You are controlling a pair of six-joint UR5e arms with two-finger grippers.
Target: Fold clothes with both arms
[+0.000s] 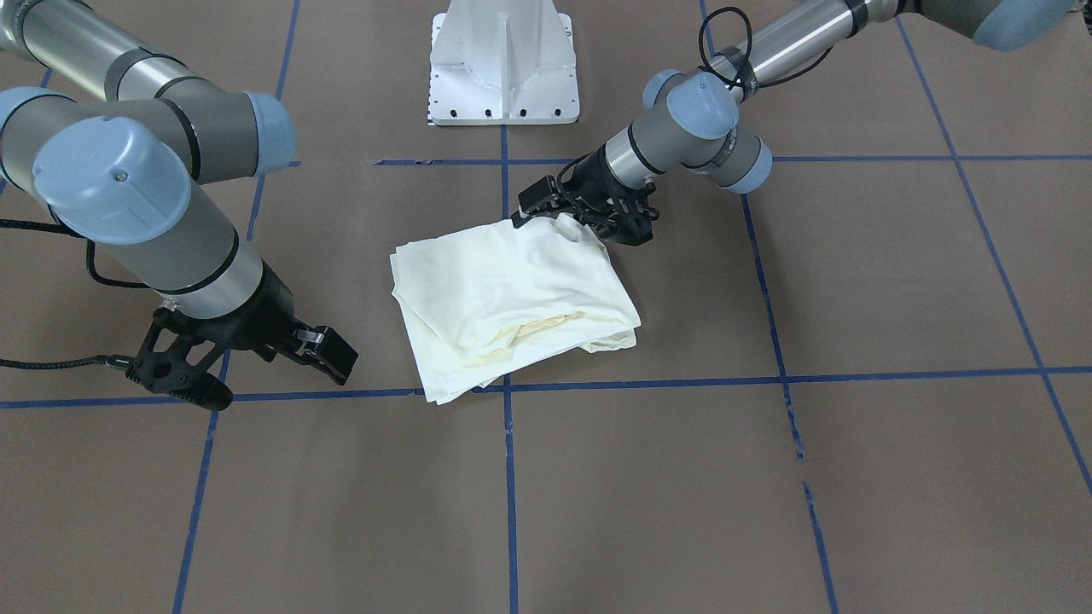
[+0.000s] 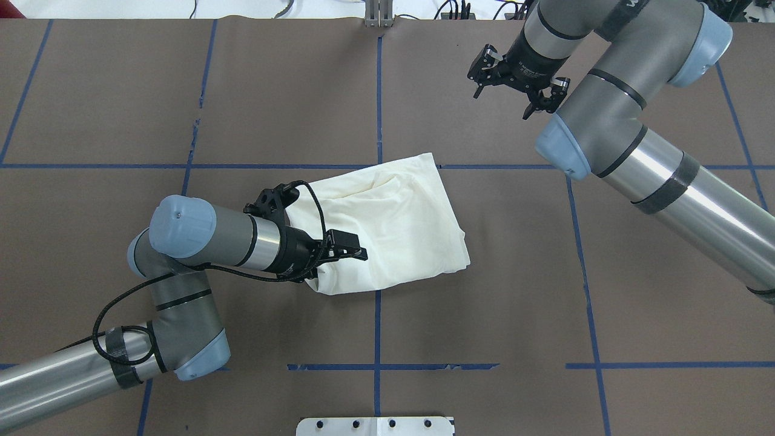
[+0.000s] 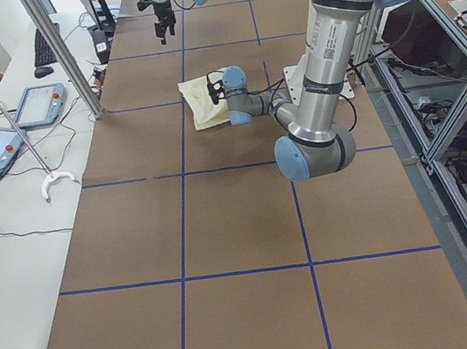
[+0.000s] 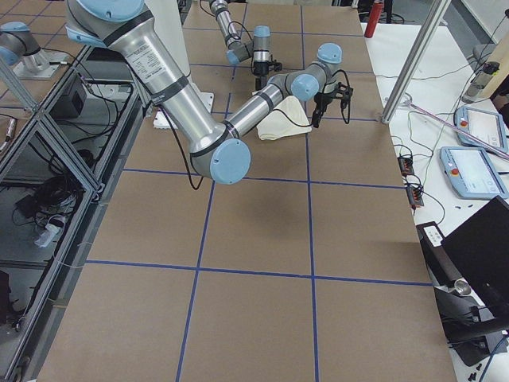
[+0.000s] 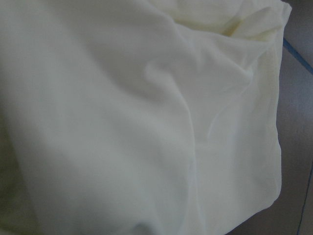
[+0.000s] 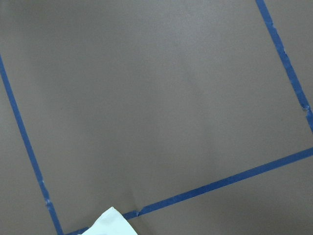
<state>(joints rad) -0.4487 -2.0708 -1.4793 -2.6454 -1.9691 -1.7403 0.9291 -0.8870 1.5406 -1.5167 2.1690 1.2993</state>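
While facing the robot, shows shirt (image 1: 512, 298) folded, plain cream, on table (image 1: 853, 477) over a tape (image 1: 509, 477) crossing. Puts left gripper (image 1: 597, 217) at its far corner, touching cloth; cannot tell whether clamped. Puts right gripper (image 1: 273, 379) well apart, jaws spread wide. Overhead: same bundle at centre, left gripper over its left edge, right gripper splayed, far off to the right. From both sides: shirt small, mid-table. Left wrist: filled with creased cloth. Right wrist: table, tape, a white cloth corner at bottom.
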